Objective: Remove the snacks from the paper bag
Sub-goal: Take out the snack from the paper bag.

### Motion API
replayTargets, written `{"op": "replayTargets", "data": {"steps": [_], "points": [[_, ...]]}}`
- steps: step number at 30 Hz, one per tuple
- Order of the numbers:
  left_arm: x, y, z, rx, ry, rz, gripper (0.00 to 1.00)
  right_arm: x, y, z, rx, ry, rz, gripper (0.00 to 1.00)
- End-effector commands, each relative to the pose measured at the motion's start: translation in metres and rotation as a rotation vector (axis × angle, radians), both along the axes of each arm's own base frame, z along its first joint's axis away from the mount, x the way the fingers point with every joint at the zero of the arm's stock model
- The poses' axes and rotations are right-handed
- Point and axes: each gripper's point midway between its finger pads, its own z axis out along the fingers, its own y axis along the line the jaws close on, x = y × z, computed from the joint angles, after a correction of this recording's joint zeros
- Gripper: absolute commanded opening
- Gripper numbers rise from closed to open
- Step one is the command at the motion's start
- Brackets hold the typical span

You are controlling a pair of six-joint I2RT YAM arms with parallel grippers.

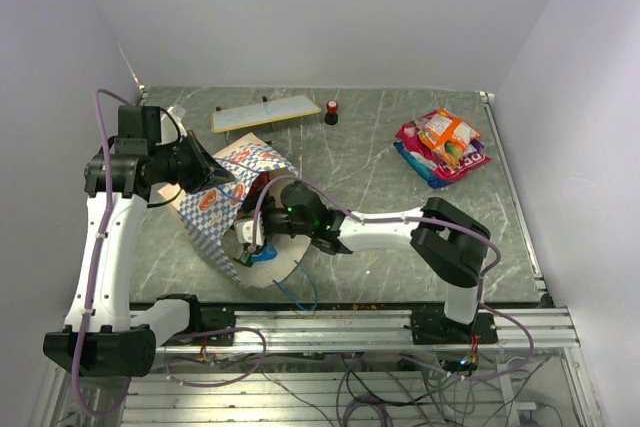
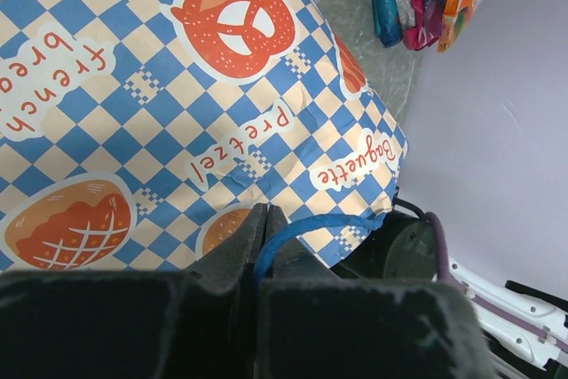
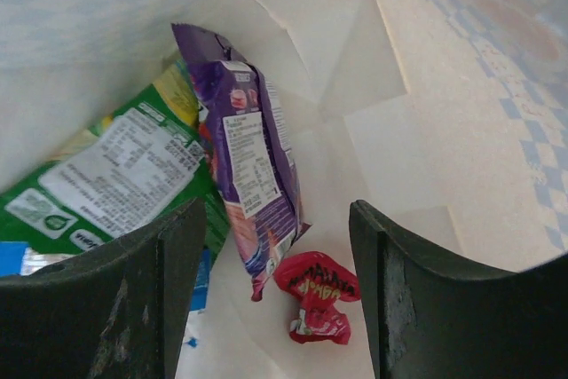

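The blue-and-white checkered paper bag lies on its side at the table's left, mouth facing right. My left gripper is shut on its blue cord handle and holds the bag's top edge up. My right gripper is inside the bag's mouth, open and empty. In the right wrist view a purple packet, a green packet and a tiny red wrapper lie on the cream lining just beyond my open fingers. A pile of snack packets lies on the table at the far right.
A flat white yellow-edged board and a small red-and-black knob lie at the back of the table. Walls enclose the left, back and right. Blue cord trails near the front edge below the bag.
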Motion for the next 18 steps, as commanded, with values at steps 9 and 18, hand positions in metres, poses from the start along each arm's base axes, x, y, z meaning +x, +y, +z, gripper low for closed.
{"op": "replayTargets", "data": {"steps": [9, 18], "points": [[-0.001, 0.002, 0.018, 0.033, -0.039, -0.025, 0.07, 0.033, 0.024, -0.039, -0.085, -0.139, -0.051, 0.62], [-0.006, 0.002, 0.018, 0.044, -0.03, -0.038, 0.07, 0.058, 0.039, -0.062, -0.094, -0.13, -0.151, 0.54]]}}
